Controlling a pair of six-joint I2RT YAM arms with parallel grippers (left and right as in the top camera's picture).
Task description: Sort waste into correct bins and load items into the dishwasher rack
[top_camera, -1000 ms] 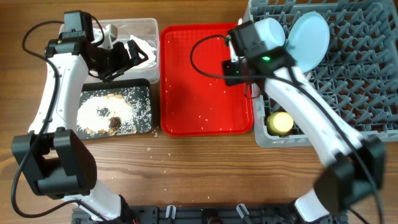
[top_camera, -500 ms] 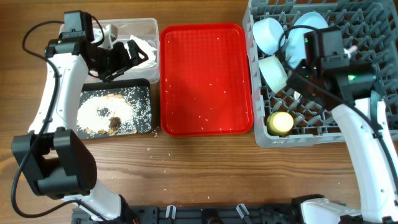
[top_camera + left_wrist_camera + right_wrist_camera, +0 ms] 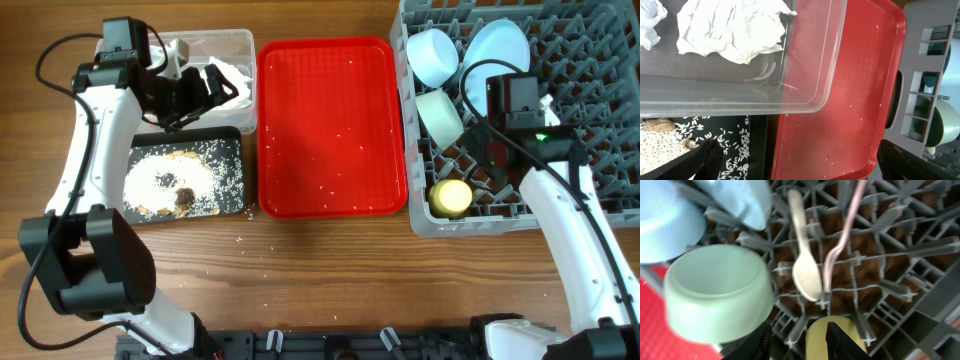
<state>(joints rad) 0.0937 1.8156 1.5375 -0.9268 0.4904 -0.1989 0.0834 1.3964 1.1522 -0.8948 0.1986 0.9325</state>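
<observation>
glossy red plastic tray (image 3: 330, 130), clear plastic tub (image 3: 836, 50), crumpled paper napkins (image 3: 735, 30)

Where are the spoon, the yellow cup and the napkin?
spoon (image 3: 806, 279), right wrist view, on its bowl.
yellow cup (image 3: 450, 197), overhead view, on its top.
napkin (image 3: 735, 27), left wrist view, on its crumpled middle.

Left arm (image 3: 85, 160) and right arm (image 3: 560, 215): white tubular links, black joint housings; black cable (image 3: 42, 58) loops behind left pincer (image 3: 212, 88); green LED (image 3: 541, 137) just behind right pincer (image 3: 800, 342); fingers (image 3: 842, 335) matte black.
</observation>
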